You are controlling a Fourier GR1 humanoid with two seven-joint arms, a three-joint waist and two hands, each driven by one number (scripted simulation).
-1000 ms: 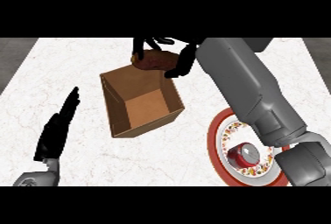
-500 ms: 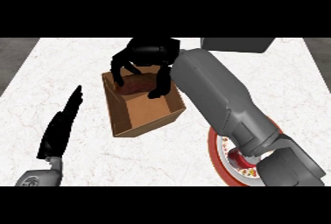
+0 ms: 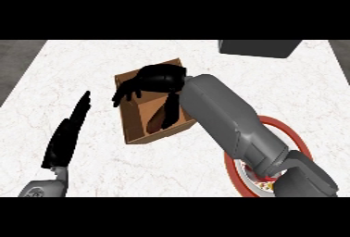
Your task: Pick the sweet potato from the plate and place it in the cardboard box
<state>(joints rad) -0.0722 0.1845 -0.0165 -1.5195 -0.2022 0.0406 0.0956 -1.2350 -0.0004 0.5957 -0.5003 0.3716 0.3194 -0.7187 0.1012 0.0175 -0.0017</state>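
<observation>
On the white marble counter [image 3: 82,65], my right forearm [image 3: 226,120] sweeps in from five o'clock, crossing over the red-rimmed plate [image 3: 295,143] that sits at four o'clock of the cardboard box [image 3: 133,134]. The box stands open near the centre of the counter, tilted a little so its far corner points toward one o'clock.

My right hand [image 3: 153,81] hangs over the box's far end, fingers spread and drooping downward, holding nothing that I can see. Half a second ago those fingers were curled round the sweet potato above the box's opening; now the sweet potato [image 3: 159,118] lies as a dark reddish shape down inside the box, near its middle, apart from my fingertips. I judge the release made and the placing as good as done; what remains is to lift the arm clear without catching the box's rim.

My left hand [image 3: 67,134] rests at eight o'clock of the box, flat and straight-fingered, pointing toward twelve, well apart from everything, just where it was a second ago.
</observation>
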